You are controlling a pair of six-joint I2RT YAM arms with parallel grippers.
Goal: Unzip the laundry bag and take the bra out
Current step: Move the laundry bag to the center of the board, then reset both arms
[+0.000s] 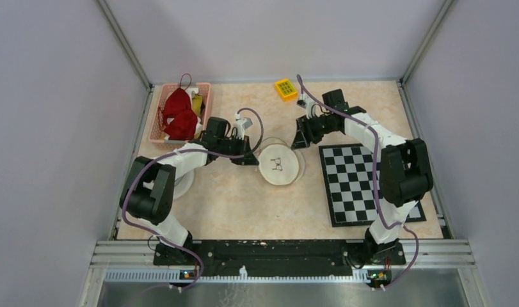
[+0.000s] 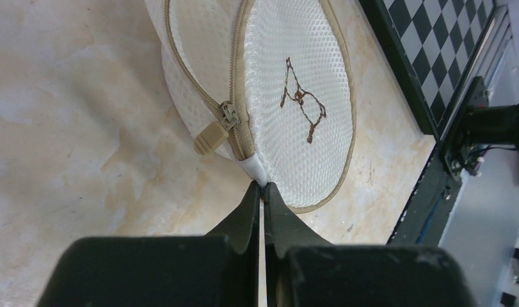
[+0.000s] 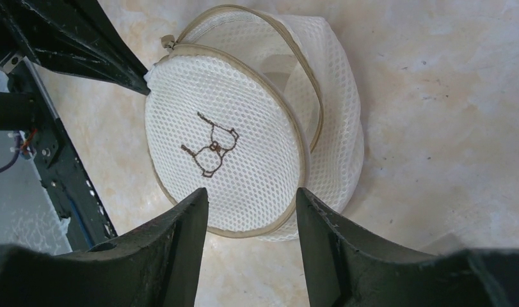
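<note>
Laundry bag (image 1: 280,165): a round white mesh case at the middle of the worktop (image 1: 244,204), between the two arms, with its embroidered face turned up.

Left fingers (image 2: 244,220) are closed on the small white tab (image 2: 253,167) at the end of the seam, pinning that edge. Right fingers (image 3: 180,240) are spread apart and hang over the bag, gripping nothing.

Progress: the bag is anchored, and the zip is open. Its slider (image 2: 229,115) and tan pull (image 2: 210,138) sit just beside the held tab, and the teeth running away from them are parted. Unzipping is therefore already done, but the bra is still to be taken out. No bra can be made out through the mesh.

Room: the pull lies on the side wall, just beside the left fingers, so the approach there is tight. A checkered board (image 1: 359,182) lies near the bag on its right, apart from it. A pink basket (image 1: 203,86) of red cloth (image 1: 180,115) stands behind the left arm. A yellow block (image 1: 285,89) sits well apart at the far edge. Bare worktop between the bag and the arm bases is judged the freest place to set the bra down.
</note>
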